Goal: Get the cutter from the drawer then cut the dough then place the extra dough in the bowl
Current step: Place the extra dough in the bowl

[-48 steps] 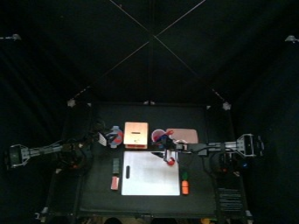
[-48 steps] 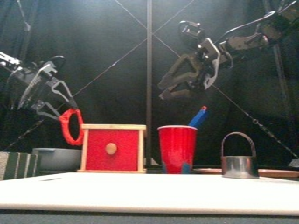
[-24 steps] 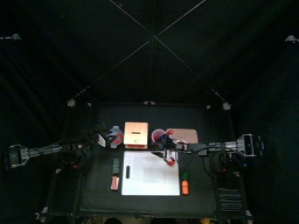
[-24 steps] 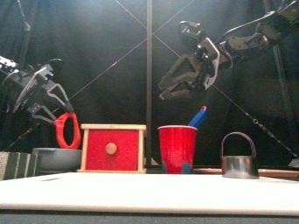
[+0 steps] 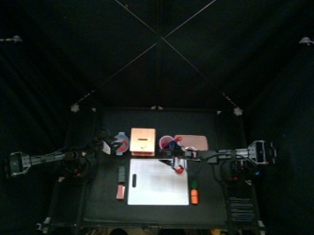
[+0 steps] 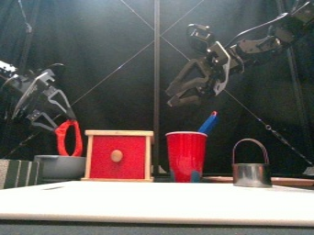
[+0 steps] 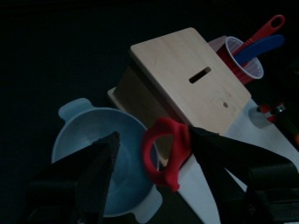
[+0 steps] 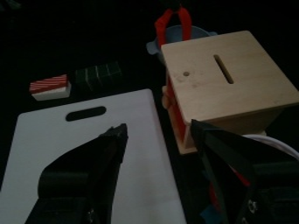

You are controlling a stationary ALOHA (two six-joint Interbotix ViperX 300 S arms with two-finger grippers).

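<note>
The booth is dim: a hazy glow falls from the front view's top centre over the black curtain (image 6: 110,64), the white cutting board (image 5: 161,181) is the brightest patch low in the top view, and the wooden box (image 8: 222,83) stands lit against blackness in both wrist views.

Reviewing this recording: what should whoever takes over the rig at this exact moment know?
Left gripper: shut on the red dough ring, which hangs just over the bowl.
Right gripper: open, holding nothing, raised above the red cup.
Cutter: stands on the white board to the right of the cup.
Wooden box: between bowl and cup.
Done: cutter is out, and the dough is cut and lifted off the white board.
Left: release the ring into the bowl.
</note>
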